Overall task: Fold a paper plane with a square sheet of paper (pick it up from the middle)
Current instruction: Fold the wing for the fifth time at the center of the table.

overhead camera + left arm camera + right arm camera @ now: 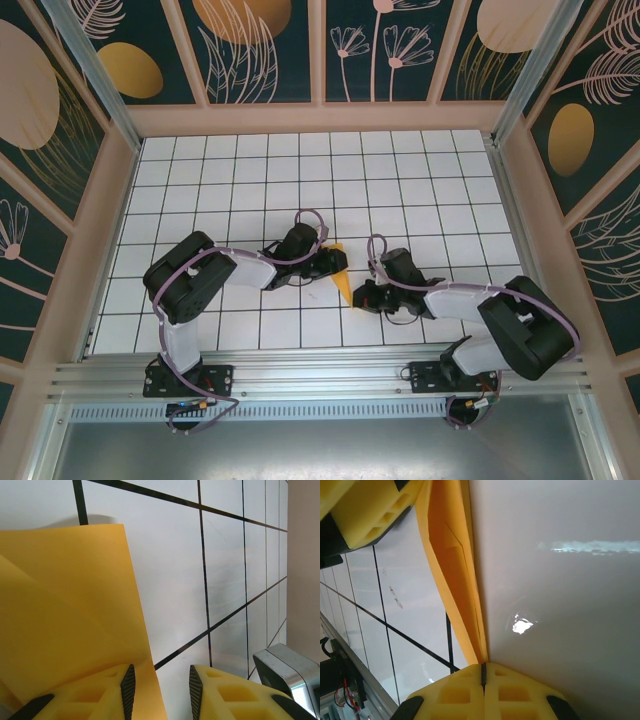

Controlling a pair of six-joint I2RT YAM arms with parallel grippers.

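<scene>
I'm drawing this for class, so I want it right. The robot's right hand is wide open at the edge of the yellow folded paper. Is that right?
Not quite. The right hand is shut, not wide open. The right wrist view shows it pressed closed, with the edge of the yellow folded paper running into the seam.

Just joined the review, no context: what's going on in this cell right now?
Two robot arms are working on a yellow paper in the middle of the tiled table. The right gripper is shut on one end of the creased paper, pinching it between its pads. The left gripper is open at the paper's edge, with one finger over the sheet but not clamping it. The paper looks partly folded, not a finished plane.
</scene>
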